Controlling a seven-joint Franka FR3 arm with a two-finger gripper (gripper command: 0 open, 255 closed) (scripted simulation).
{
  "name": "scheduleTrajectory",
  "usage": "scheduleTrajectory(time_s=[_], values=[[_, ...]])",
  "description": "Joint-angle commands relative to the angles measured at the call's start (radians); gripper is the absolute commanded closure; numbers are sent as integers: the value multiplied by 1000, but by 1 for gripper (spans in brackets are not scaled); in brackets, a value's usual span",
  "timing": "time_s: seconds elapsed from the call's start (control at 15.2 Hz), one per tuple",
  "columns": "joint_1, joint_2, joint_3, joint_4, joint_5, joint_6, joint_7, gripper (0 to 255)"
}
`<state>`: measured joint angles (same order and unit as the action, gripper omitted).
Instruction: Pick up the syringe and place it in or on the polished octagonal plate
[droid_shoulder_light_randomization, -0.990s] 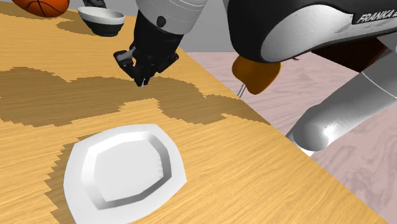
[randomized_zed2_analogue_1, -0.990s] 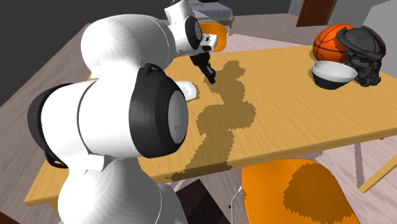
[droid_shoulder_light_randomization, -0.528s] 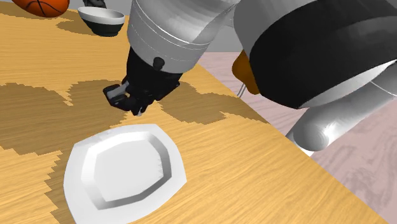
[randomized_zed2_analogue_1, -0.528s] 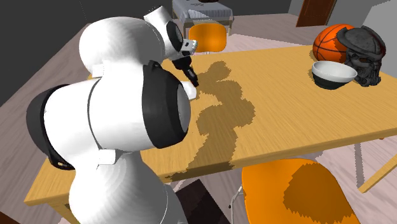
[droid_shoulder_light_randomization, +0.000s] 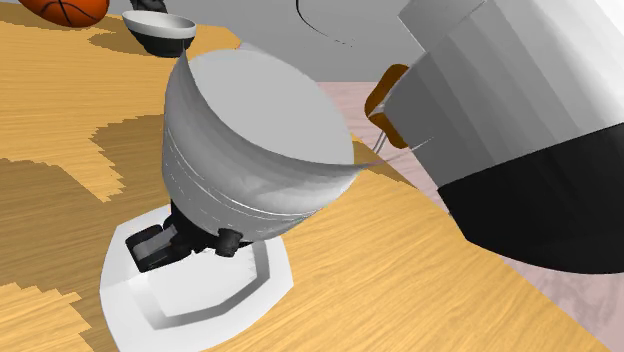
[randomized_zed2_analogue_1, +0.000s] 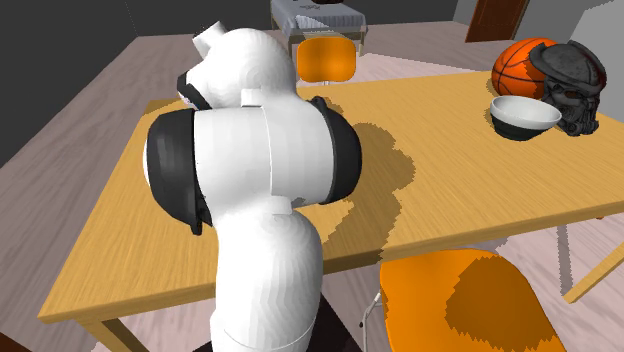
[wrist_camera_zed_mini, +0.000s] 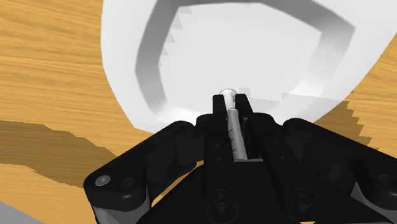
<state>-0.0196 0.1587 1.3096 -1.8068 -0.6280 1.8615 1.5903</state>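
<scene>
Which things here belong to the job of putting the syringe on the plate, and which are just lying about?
Job: claw; syringe clasped in it; white octagonal plate.
Lying about: basketball; white bowl; dark mask; orange chair.

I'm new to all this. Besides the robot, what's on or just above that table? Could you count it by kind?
basketball: 1
bowl: 1
dark mask: 1
plate: 1
syringe: 1
Total: 5
</scene>
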Motion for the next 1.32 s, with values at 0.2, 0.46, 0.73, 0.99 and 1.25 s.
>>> scheduleTrajectory(time_s=[0.2,0.46,0.73,0.99,1.25], values=[[34,30,-17,-14,-35,10,39,255],[34,30,-17,-14,-35,10,39,255],[34,29,-16,-14,-35,10,39,0],[29,13,-4,5,-14,-12,27,0],[27,-23,23,67,31,-80,-1,0]])
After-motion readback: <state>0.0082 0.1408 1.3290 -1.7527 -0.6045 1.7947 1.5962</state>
